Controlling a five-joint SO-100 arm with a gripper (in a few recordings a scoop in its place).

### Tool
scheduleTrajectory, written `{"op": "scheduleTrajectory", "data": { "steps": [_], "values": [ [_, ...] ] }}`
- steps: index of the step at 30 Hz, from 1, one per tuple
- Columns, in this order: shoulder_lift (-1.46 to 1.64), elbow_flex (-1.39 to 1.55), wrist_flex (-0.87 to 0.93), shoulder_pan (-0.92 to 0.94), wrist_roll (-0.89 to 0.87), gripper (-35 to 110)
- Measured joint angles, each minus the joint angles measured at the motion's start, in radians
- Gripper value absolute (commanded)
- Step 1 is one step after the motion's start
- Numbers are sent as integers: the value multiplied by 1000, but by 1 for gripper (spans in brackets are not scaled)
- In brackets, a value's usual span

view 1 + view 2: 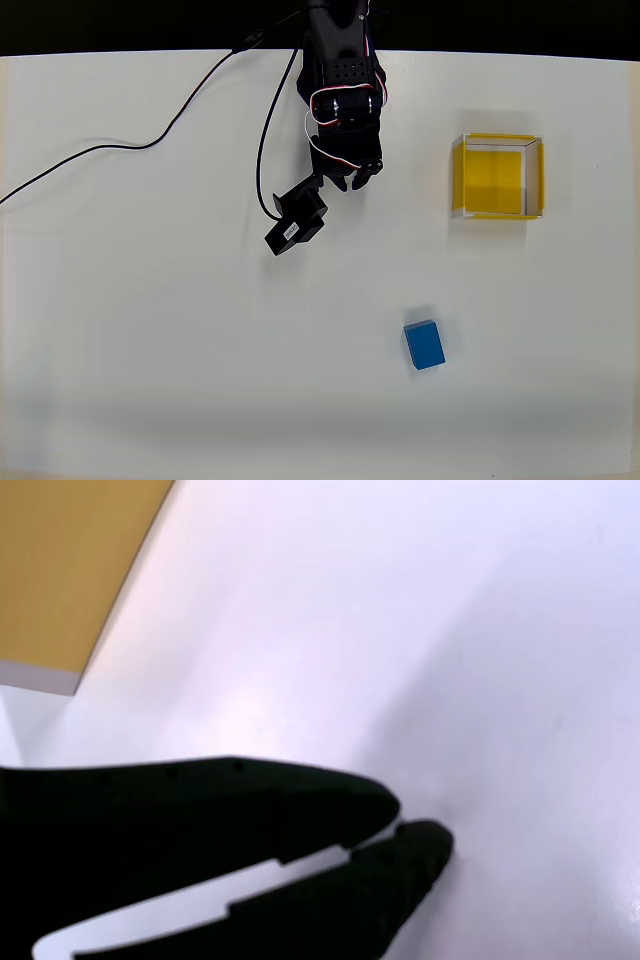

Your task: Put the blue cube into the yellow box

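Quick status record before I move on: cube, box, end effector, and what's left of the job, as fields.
blue cube: on the table, lower right of centre in the overhead view, untouched
yellow box: upper right in the overhead view, nothing inside, apart from the cube
end effector: near the top centre in the overhead view, away from cube and box; fingertips nearly touching in the wrist view, holding nothing
table: white
task: cube not yet picked up
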State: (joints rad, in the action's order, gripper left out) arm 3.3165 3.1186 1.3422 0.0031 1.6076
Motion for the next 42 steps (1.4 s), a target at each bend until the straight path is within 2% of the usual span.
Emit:
{"op": "scheduleTrajectory", "data": {
  "steps": [12,16,20,28,42],
  "values": [
    [0,0,0,0,-25,0],
    [-3,-2,-25,2,9,4],
    [-170,-51,-103,21,17,9],
    [-577,-426,-152,52,17,26],
    [-1327,-1143,-239,130,198,40]
  ]
}}
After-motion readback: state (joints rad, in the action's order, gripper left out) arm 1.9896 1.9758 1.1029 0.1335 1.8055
